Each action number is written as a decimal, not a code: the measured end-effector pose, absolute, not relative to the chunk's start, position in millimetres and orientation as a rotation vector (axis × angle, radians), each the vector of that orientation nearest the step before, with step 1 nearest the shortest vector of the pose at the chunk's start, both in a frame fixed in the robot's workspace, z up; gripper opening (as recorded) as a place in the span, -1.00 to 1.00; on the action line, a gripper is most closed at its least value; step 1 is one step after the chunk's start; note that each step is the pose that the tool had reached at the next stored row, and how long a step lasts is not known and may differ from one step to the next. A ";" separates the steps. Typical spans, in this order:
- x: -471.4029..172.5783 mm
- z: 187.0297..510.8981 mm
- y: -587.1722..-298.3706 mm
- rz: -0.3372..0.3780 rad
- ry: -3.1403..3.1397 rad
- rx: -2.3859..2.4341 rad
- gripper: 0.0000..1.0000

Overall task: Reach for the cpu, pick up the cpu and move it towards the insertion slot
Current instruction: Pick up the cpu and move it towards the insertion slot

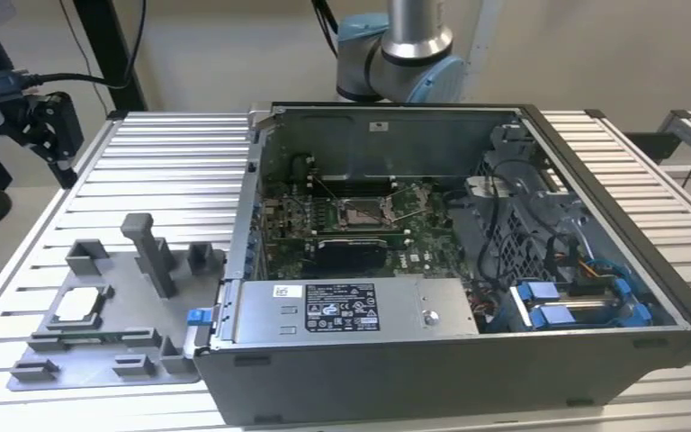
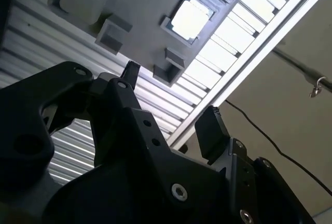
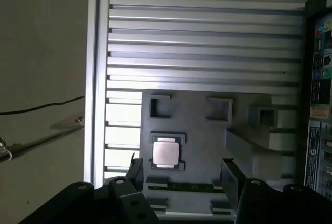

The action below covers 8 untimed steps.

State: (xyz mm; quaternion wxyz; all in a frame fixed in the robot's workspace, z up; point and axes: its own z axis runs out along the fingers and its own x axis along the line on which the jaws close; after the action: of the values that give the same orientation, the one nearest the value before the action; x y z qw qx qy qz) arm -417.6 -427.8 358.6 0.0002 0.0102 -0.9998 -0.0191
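The cpu is a small silvery square lying flat in a grey frame on the fixture plate, at the exterior view's left, outside the computer case. Both wrist views look down on the cpu from well above. My gripper hangs open over the plate, with its two black fingers apart and nothing between them. The insertion slot is a square metal-framed socket with a thin wire lever on the motherboard inside the case.
The open computer case takes up the middle of the slatted aluminium table. Grey fixture blocks stand upright on the plate near the cpu. The table's edge runs beside the plate, with floor and a cable beyond it.
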 end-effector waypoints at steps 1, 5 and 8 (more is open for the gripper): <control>-417.6 356.8 -427.8 -0.060 -3.140 0.032 1.00; -417.7 349.8 -427.8 -0.060 -3.140 0.032 1.00; -417.8 344.4 -427.8 -0.060 -3.141 0.032 1.00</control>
State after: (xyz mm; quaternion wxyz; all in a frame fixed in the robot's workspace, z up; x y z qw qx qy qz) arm -417.8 -427.8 344.4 0.0002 0.0102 -0.9998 -0.0191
